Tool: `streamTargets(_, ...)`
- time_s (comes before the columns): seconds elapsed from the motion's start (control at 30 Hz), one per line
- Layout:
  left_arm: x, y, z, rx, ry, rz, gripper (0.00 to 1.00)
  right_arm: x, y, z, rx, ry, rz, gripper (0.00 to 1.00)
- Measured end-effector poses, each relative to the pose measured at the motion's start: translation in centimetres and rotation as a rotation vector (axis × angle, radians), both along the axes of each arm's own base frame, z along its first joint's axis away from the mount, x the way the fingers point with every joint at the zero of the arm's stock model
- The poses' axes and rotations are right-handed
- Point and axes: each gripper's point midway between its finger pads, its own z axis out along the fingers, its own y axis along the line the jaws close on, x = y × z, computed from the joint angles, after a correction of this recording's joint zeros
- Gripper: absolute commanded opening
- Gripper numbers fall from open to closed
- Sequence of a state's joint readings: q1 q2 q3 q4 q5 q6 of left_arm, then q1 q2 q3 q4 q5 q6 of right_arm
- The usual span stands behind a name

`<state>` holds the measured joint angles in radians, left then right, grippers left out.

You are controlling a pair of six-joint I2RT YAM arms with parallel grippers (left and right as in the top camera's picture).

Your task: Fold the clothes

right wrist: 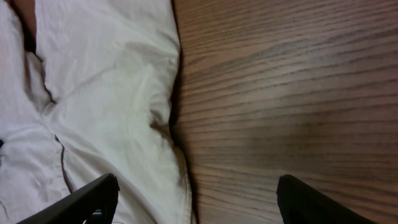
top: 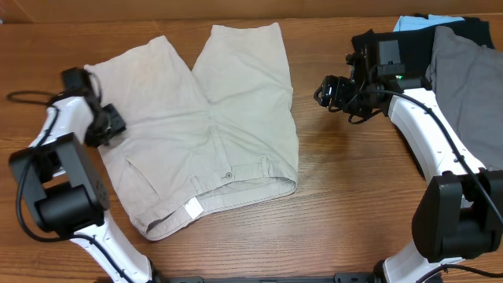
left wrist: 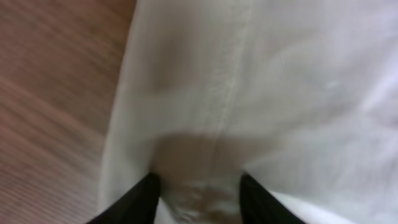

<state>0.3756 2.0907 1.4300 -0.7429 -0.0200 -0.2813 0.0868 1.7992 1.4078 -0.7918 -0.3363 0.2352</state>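
Right now the shorts (top: pixel 212 118) lie flat on the desk (top: pixel 354 204), centre-left, waistband twd the robot, legs pointing away, so the long axis runs near-to-far. L hand (left wrist: pixel 199 193) is over the left leg's outer seam (left wrist: pixel 227 93), fingers half-spread w/ cloth between them, no pinch seen. R hand (right wrist: pixel 199 202) is spread wide over bare wood just beside the right edge, not touching. L is nearer, so a leg-over-leg fold prob goes left to right.

Left gripper (left wrist: pixel 198 190), right gripper (right wrist: pixel 198 190); jaws apart
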Motion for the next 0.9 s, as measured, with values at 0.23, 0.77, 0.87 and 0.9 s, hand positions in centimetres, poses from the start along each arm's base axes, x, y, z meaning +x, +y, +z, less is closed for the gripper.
streamTargets(0.23,-2.8,-2.1,0.5,-0.165,0.117,-0.039,0.58,-2.4,0.3,-0.8,0.001,0.096,0.037,0.85)
streamTargets(0.77,4.3,-11.1,19.1,-0.021,-0.228,-0.377,0.88,-11.0,6.2,-7.4,-0.018,0.248,0.345,0.82)
streamTargets(0.87,3.8,-12.1,23.6,0.015,-0.336,-0.401,0.88,-12.0,6.7,-8.6,-0.023,0.253,0.373,0.80)
streamTargets(0.9,3.5,-12.3,24.5,0.022,-0.358,-0.406,0.89,-12.3,6.8,-8.9,-0.024,0.253,0.380,0.79)
